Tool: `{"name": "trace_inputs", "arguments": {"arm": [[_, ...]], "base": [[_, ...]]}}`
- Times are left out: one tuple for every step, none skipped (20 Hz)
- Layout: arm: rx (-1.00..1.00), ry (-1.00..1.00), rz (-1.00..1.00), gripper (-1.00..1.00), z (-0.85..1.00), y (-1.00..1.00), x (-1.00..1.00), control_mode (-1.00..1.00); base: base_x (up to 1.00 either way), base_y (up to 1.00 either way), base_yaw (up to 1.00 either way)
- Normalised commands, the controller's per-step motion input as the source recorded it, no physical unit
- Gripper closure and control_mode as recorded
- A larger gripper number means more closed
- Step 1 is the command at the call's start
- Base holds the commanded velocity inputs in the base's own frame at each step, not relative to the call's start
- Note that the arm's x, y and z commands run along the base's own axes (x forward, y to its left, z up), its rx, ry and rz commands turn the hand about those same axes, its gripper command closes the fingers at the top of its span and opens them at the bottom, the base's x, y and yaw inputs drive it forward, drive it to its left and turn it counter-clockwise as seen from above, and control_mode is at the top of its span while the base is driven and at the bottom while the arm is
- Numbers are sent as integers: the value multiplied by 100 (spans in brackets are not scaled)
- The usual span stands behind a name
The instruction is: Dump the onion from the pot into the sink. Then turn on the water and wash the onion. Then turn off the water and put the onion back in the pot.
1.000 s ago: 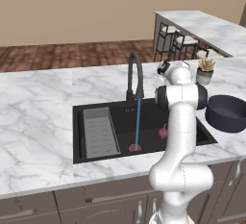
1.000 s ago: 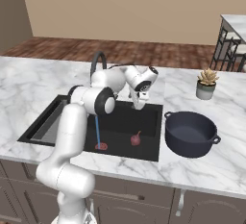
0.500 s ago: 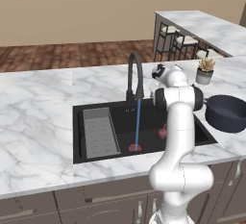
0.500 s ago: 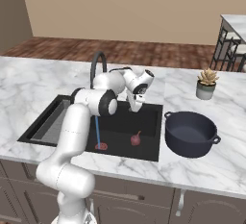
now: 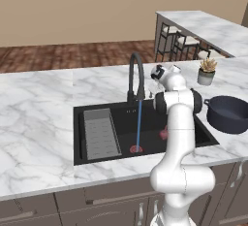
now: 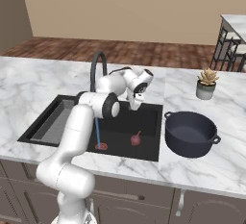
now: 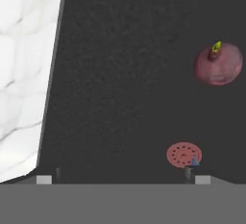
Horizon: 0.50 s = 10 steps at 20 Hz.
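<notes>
The reddish-purple onion [image 6: 136, 139] lies on the floor of the black sink [image 6: 120, 122], to the right of the red drain [image 6: 101, 146]. A thin blue stream of water [image 6: 97, 131] falls from the black gooseneck faucet [image 6: 98, 67] onto the drain. My gripper [image 6: 135, 105] hangs open above the sink's back right part, fingers pointing down and holding nothing. In the hand view the onion [image 7: 218, 64] sits well off to one side of the gripper [image 7: 123, 174], and the drain [image 7: 184, 154] is near one fingertip. The dark pot [image 6: 191, 132] stands upright on the counter right of the sink.
A grey ribbed tray [image 5: 100, 133] fills the sink's left part. A small pale planter [image 6: 207, 83] stands on the marble counter [image 6: 43, 74] behind the pot. Bar stools [image 5: 181, 45] stand under a raised counter at the far right.
My hand has shifted slightly toward the faucet over the sink. The water keeps running and the onion has not moved.
</notes>
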Motion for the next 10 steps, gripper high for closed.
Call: {"name": "trace_inputs", "arguments": {"arm": [[0,8,-5,-100,-5,9,34,-100],[0,7,-5,-100,-4,5,33,-100],[0,7,-5,-100,-6,0,34,-100],[0,7,-5,-100,-8,0,34,-100],[0,7,-5,-100,-8,0,34,-100],[0,7,-5,-100,-7,0,34,-100],[0,6,-5,-100,-4,0,34,-100],[0,5,-5,-100,-1,0,34,-100],[0,2,-5,-100,0,3,27,-100],[0,2,-5,-100,0,4,22,-100]], "base": [[0,0,0],[0,0,0],[0,0,0],[0,0,0],[0,0,0],[0,0,0],[0,0,0],[0,0,0],[0,0,0],[0,0,0]]}}
